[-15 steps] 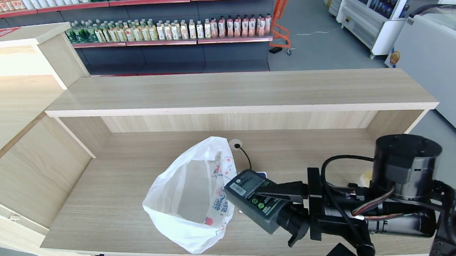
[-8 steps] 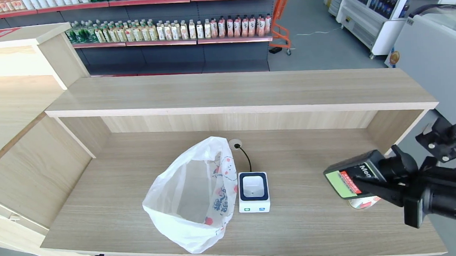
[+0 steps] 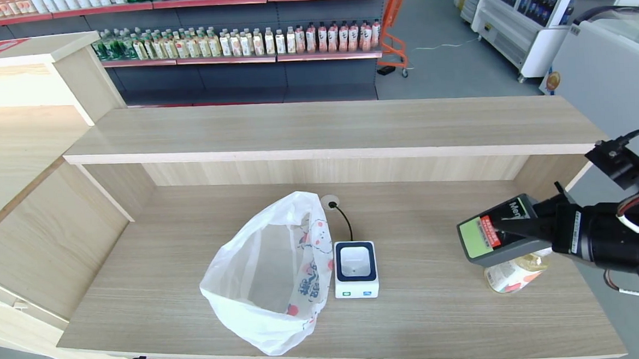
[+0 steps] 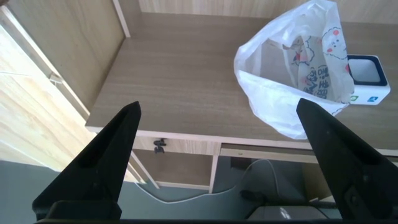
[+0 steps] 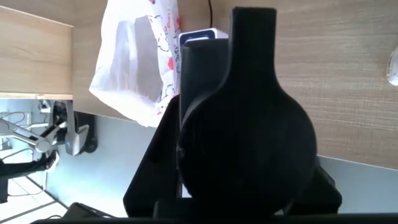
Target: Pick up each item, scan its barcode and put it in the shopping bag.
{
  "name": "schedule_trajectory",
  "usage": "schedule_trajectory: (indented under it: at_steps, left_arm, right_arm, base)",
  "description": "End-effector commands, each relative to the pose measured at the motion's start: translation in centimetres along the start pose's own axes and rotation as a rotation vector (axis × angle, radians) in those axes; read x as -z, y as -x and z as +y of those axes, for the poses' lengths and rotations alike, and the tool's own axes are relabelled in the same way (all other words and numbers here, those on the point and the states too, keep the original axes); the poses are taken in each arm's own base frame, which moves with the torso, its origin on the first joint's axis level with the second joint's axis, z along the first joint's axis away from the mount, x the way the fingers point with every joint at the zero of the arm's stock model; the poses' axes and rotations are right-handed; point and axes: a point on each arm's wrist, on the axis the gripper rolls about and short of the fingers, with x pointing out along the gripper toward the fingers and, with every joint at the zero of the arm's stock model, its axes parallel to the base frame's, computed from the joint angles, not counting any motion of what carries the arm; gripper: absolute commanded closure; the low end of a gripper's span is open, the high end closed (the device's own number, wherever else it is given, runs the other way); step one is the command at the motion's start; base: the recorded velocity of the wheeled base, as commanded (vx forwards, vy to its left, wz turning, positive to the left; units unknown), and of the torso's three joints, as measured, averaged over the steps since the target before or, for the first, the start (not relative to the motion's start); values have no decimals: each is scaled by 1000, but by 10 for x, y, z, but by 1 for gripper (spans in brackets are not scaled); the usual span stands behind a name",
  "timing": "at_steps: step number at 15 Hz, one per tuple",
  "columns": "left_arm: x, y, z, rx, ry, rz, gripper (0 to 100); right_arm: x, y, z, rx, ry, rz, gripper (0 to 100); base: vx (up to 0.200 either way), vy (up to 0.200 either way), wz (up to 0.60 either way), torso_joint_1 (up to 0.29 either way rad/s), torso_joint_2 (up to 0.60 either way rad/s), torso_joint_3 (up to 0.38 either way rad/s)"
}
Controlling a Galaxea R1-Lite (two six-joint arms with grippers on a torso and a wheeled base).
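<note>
- Swung away from the scanner (image 3: pixel 355 268) over the last second, the right gripper (image 3: pixel 505 229) now holds the dark grey box (image 3: pixel 486 236) out at the right end of the tabletop (image 3: pixel 442 321). In the last half second it has risen slightly.
- Its jaws are clamped on the box, whose green and red labelled end faces left, toward the scanner.
- The box hangs clear of the tabletop, right over a small bottle (image 3: pixel 513 274) that stands upright near the right end. Whether box and bottle touch cannot be told.
- A white plastic bag (image 3: pixel 270 275) stands open left of centre, mouth upward, just beside the scanner's left side and well apart from the box.
- The scanner is a small white block with a dark window facing up. A black cable (image 3: pixel 344 221) runs from its far side to a round hole (image 3: pixel 330 203) in the tabletop.
- The left gripper (image 4: pixel 217 106) is at the near side of the tabletop, well left of the bag. Its jaws are spread wide with nothing between them.
- Bag, scanner and bottle are where they were a second ago.
</note>
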Motion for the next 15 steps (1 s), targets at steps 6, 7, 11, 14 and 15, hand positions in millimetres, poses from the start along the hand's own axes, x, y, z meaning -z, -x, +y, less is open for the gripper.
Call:
schedule_trajectory:
  at_steps: [6,7,11,14,15]
  left_arm:
    - [0,0,0,0,8,0,0]
    - [0,0,0,0,8,0,0]
    - [0,0,0,0,8,0,0]
    - [0,0,0,0,3,0,0]
    - [0,0,0,0,5,0,0]
  right_arm:
    - [2,-19,-6,25,-19,55,100]
    - [3,-24,-7,30,-21,68,100]
    - [9,-48,-13,64,-20,138,100]
    - [10,-80,-20,105,36,194,100]
    - [11,-93,-24,145,62,205,100]
  base:
    - [0,133,0,-2,-1,4]
    - [0,200,0,27,7,2]
    - [0,200,0,0,7,6]
    - [0,133,0,2,3,0]
    - [0,0,0,0,0,0]
